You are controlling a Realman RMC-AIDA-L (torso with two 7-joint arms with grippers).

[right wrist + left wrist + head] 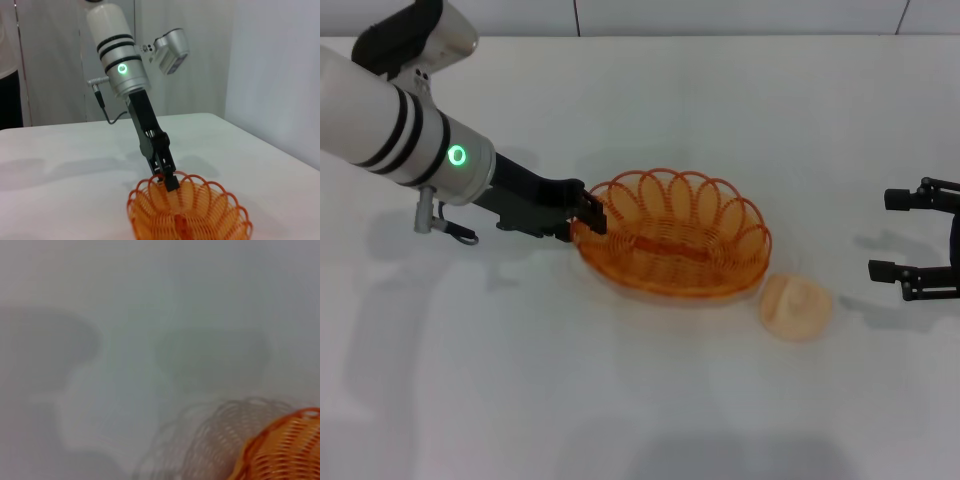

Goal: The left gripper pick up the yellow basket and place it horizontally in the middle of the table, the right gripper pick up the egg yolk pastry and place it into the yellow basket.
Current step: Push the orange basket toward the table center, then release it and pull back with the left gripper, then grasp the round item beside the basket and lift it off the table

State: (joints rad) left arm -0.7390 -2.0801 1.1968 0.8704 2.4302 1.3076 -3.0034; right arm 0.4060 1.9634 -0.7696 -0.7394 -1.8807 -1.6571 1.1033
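I had the left gripper [588, 216] opening to let go of the yellow basket [675, 243] rim, basket mid-bench [620, 400]. Egg yolk pastry [796, 306] lay just beside it. Right gripper [900, 235] hung open, well apart.

A corner of the yellow basket [285, 450] is seen over the table [150, 300], its woven shadow cast just beside it.

We see a plain indoor test room, likely a robotics lab: a bare white desk [620, 400], pale blank walls [270, 75] behind it, and a robot arm [120, 60] with a green ring light.
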